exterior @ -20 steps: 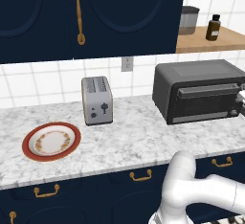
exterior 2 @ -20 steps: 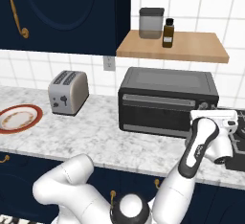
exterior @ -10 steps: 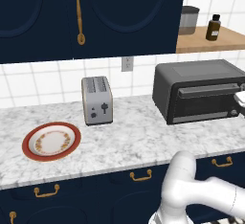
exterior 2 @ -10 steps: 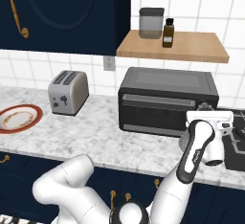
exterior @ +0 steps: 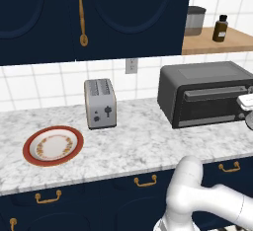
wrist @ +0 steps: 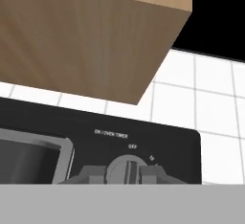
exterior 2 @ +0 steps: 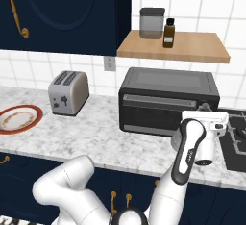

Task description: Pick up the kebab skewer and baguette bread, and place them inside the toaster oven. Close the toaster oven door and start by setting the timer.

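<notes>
Base views flanking; hand view close on toaster oven [wrist: 143, 141]

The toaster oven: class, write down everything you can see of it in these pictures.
The toaster oven is a dark grey-black box standing on the marble counter, under the wooden shelf, right of the silver toaster. Its door, glass with a grey bar handle, is shut. In the hand view, the pincer has a finger on each side of the round timer knob at the oven's right end.

A silver slot toaster [exterior: 100, 103] and an empty red-rimmed plate [exterior: 53, 145] sit on the marble counter [exterior: 138, 148].
</notes>
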Robot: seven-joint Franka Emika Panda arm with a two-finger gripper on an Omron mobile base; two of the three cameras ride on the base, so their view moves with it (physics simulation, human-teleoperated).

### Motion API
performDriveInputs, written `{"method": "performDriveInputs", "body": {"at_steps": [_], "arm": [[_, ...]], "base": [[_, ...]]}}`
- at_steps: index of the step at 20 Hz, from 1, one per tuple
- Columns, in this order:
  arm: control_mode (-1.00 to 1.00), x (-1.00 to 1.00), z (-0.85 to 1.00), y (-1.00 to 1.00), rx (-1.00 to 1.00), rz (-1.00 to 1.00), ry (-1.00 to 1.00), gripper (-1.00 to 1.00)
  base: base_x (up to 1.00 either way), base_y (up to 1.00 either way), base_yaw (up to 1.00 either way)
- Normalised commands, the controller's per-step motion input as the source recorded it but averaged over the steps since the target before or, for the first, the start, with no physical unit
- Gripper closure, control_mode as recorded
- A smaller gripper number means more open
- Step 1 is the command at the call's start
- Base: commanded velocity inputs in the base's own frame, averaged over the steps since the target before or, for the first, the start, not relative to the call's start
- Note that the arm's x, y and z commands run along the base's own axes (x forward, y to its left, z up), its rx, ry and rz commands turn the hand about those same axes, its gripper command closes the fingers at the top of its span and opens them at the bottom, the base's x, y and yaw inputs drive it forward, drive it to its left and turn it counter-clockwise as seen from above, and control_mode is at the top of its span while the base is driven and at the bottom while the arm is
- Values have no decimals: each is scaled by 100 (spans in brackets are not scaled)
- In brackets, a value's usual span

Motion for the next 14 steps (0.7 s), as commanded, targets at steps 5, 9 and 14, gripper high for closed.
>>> {"method": "performDriveInputs", "body": {"at_steps": [5,9,14], "arm": [[-100,4,16,21,0,-4,0,100],[-100,0,22,14,1,-11,4,100],[-100,3,28,1,8,-10,10,100]], "base": [[0,0,0],[0,0,0],[0,0,0]]}}
